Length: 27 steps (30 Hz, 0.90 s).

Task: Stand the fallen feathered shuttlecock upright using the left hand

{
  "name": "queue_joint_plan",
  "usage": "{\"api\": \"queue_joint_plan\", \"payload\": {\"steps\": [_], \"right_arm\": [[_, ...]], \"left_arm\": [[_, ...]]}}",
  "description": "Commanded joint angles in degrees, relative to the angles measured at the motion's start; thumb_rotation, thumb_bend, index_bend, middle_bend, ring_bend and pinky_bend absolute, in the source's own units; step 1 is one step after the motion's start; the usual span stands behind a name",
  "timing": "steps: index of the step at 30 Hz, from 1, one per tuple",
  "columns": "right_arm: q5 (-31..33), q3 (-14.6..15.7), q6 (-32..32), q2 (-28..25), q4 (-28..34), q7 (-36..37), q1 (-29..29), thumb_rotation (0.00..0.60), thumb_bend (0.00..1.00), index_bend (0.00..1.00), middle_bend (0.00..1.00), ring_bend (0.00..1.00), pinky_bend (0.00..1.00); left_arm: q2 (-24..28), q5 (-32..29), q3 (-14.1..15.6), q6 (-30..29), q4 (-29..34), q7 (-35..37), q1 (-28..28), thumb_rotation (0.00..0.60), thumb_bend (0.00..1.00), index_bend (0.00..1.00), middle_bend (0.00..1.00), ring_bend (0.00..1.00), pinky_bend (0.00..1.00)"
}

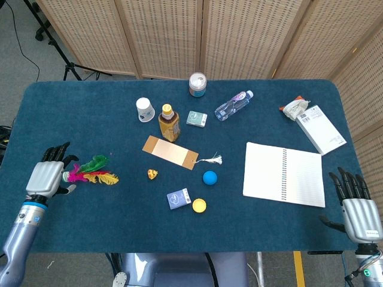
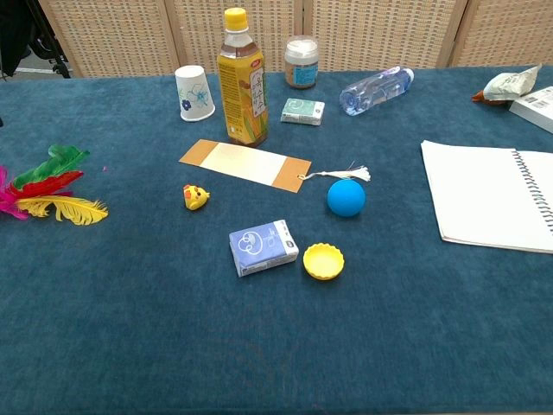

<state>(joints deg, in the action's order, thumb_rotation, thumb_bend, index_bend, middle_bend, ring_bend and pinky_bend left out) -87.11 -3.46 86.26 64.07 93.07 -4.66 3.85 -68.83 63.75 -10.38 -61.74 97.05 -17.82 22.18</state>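
Observation:
The feathered shuttlecock [image 1: 91,171] lies on its side on the blue table at the left, its green, red, pink and yellow feathers fanned toward the right; the chest view shows those feathers [image 2: 50,187] at the left edge. My left hand [image 1: 49,176] hovers just left of the shuttlecock's base, fingers spread and holding nothing. My right hand [image 1: 356,209] hovers open at the table's front right corner. Neither hand shows in the chest view.
A yellow toy [image 1: 153,174], blue card box [image 1: 178,199], yellow cap [image 1: 199,205] and blue ball [image 1: 209,177] lie mid-table. A tea bottle [image 1: 169,122], paper cup [image 1: 145,109], bookmark [image 1: 170,152], jar [image 1: 198,84] and water bottle [image 1: 233,105] stand behind. A notebook [image 1: 283,174] lies at the right.

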Motion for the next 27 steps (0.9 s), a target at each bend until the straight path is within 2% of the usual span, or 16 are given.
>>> {"api": "queue_joint_plan", "payload": {"steps": [1,6,17,27], "right_arm": [[-0.02,-0.01,0.05,-0.01,-0.02,0.06,-0.02,0.600,0.00,0.00,0.00,0.00,0.00],[-0.02,-0.06,0.25,-0.13,-0.02,0.46,-0.13,0.600,0.00,0.00,0.00,0.00,0.00],[-0.26,-0.20,0.85,-0.33,-0.01,1.41,-0.37,0.600,0.00,0.00,0.00,0.00,0.00],[-0.50,-0.24,1.28,-0.48,-0.09,2.16,-0.57,0.600,0.00,0.00,0.00,0.00,0.00]], "left_arm": [[-1.42,-1.61,-0.69,0.78,-0.08,-0.86,1.50,0.600,0.24,0.35,0.00,0.00,0.00],[-3.82,-2.48,-0.88,0.36,-0.72,-1.64,2.92,0.600,0.28,0.38,0.00,0.00,0.00],[-6.72,-4.31,0.61,0.89,-1.25,-4.29,5.15,0.600,0.28,0.41,0.00,0.00,0.00],[-10.12,-4.67,1.39,-1.57,-4.63,-7.45,6.32,0.600,0.28,0.44,0.00,0.00,0.00]]}}
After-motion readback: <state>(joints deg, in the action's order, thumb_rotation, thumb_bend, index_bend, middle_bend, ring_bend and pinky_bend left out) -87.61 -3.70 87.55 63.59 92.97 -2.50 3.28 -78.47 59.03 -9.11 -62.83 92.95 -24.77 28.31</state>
